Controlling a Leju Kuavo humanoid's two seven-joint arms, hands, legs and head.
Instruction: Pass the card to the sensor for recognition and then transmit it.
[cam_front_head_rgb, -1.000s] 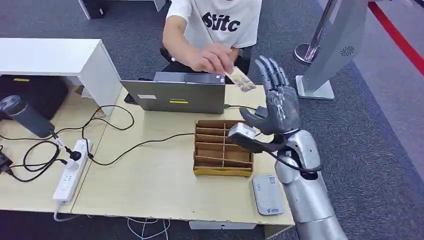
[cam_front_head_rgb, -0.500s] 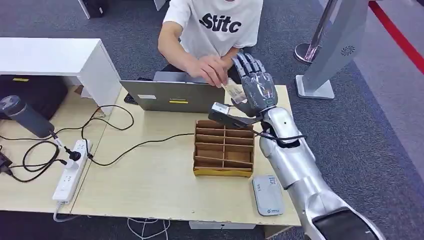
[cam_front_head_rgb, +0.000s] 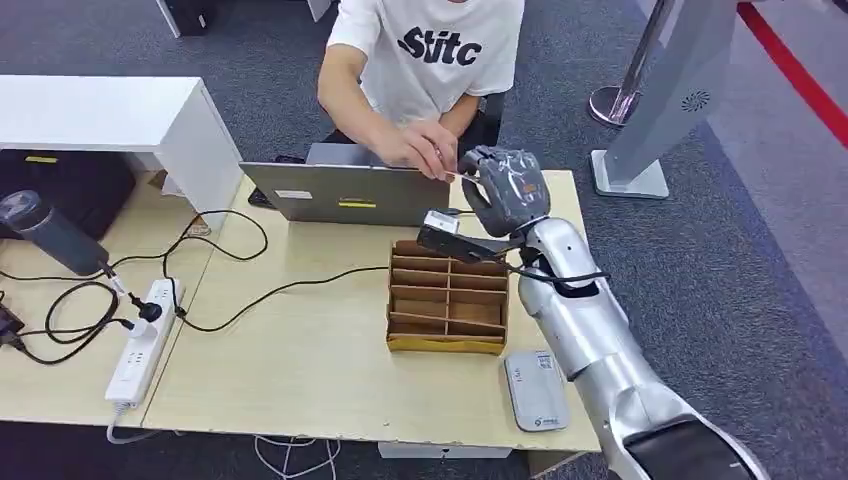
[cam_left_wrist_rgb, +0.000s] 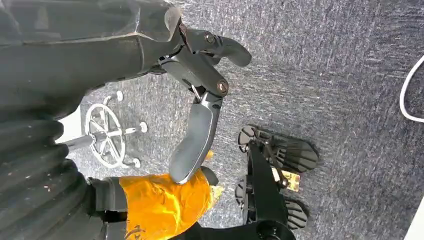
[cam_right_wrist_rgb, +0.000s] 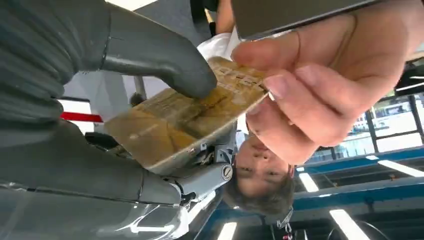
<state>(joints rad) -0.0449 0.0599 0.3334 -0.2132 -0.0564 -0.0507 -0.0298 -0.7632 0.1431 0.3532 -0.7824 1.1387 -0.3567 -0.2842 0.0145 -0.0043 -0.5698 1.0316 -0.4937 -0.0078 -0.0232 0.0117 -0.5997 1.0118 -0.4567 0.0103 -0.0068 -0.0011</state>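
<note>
- Right hand (cam_front_head_rgb: 505, 188): raised just to the right of the open grey laptop (cam_front_head_rgb: 345, 192), at the far edge of the pale wooden surface (cam_front_head_rgb: 300, 350); thumb pressed on one face of the worn tan plastic card (cam_right_wrist_rgb: 185, 117), fingers curled behind the other, so gripping it.
- Card: pinched at its opposite end by the seated person's hand (cam_right_wrist_rgb: 320, 85); held from both sides, well above the surface.
- Left hand (cam_left_wrist_rgb: 200, 115): hanging over dark grey carpet, fingers apart, holding nothing.
- Sensor: flat grey card reader (cam_front_head_rgb: 535, 390) near the front edge of the surface, just beside the brown cardboard divider box (cam_front_head_rgb: 447, 297), well apart from the card.
- Risk, shared grip: a pull while the person's fingers remain closed likely to tug, bend or twist the card in the grasp.
- Risk, shallow hold: thumb contact on a small patch near one edge; on release, possible pivot or slip, with a drop into the divider box or behind the laptop.
- Risk, path: descent towards the reader passing over the box walls; a low sweep liable to catch the card or the wrist camera (cam_front_head_rgb: 440, 222).
- Risk, reading: a tilted card presented off the reader's face liable to fail recognition.
</note>
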